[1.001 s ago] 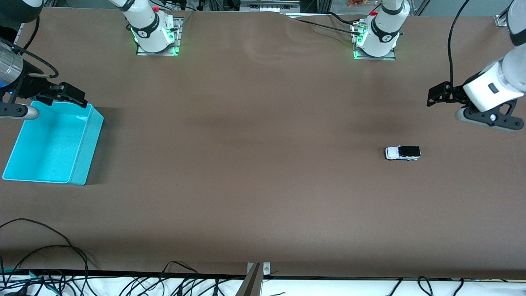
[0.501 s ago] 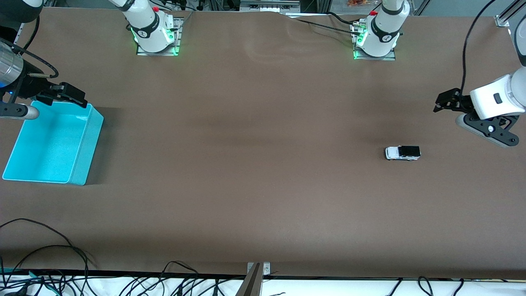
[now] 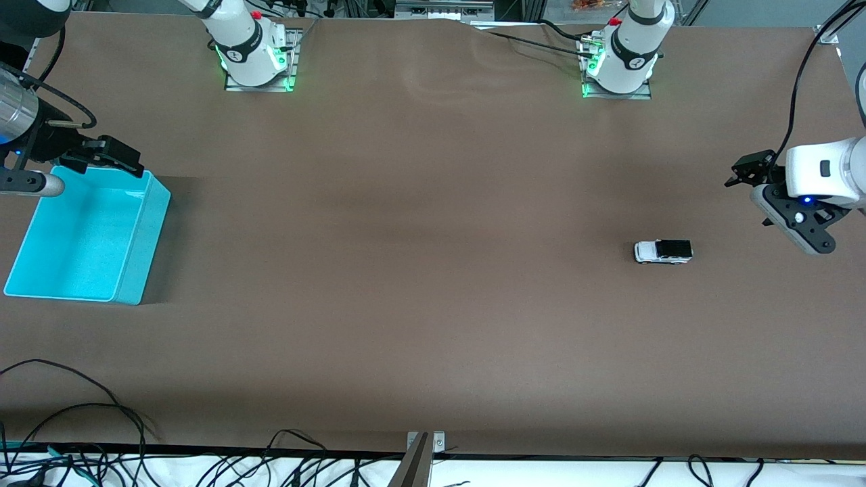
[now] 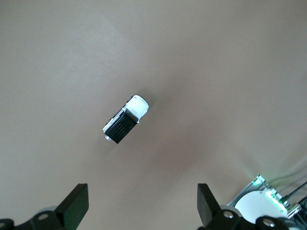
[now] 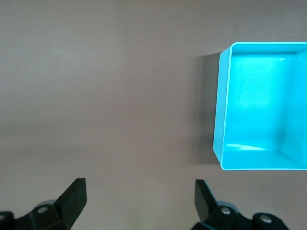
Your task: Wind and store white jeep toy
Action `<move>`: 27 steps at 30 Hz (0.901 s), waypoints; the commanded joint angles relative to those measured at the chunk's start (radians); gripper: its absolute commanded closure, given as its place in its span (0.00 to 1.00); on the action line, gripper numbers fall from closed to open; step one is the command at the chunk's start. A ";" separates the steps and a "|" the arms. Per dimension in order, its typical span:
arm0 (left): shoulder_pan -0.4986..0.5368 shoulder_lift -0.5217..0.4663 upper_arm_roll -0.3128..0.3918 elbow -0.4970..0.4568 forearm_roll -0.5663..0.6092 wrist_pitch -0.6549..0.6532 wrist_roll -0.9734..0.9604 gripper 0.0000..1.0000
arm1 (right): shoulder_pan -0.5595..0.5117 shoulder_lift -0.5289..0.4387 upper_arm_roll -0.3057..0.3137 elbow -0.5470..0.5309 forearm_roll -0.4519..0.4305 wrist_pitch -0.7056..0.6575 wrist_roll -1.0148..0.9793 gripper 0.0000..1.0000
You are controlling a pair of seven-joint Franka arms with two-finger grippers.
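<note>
The white jeep toy [image 3: 663, 251] stands on its wheels on the brown table toward the left arm's end, with a black roof and rear. It shows in the left wrist view as the jeep [image 4: 125, 120], well clear of the fingers. My left gripper [image 3: 749, 170] hangs open and empty over bare table, toward the table's end from the jeep; the same left gripper [image 4: 141, 194] shows its fingertips [image 4: 78, 194] wide apart. My right gripper [image 3: 111, 157] waits open and empty over a corner of the teal bin [image 3: 145, 230]; in the right wrist view the right gripper [image 5: 140, 188] holds nothing.
The teal bin [image 5: 222, 110] is empty and sits at the right arm's end of the table. Both arm bases [image 3: 254, 57] [image 3: 619, 64] stand along the table edge farthest from the front camera. Loose cables [image 3: 81, 419] lie at the nearest edge.
My left hand has turned and drifted toward the front camera, slightly nearer the jeep. The jeep, the bin and the right arm have not moved.
</note>
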 commanded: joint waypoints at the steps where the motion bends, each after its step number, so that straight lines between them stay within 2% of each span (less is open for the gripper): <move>1: 0.029 0.033 -0.007 0.017 0.025 -0.003 0.093 0.00 | 0.004 -0.010 -0.001 -0.002 -0.012 -0.006 -0.012 0.00; 5: 0.029 0.048 -0.006 -0.009 0.037 0.072 0.255 0.00 | 0.004 -0.010 -0.001 -0.002 -0.012 -0.006 -0.012 0.00; 8: 0.048 0.047 -0.007 -0.053 0.037 0.116 0.292 0.00 | 0.004 -0.010 -0.001 -0.002 -0.012 -0.004 -0.012 0.00; 15: 0.062 0.040 -0.007 -0.188 0.037 0.277 0.413 0.00 | 0.004 -0.010 -0.001 -0.002 -0.011 -0.006 -0.012 0.00; 27: 0.086 0.048 -0.009 -0.446 0.037 0.644 0.665 0.00 | 0.004 -0.010 -0.002 -0.002 -0.011 -0.006 -0.009 0.00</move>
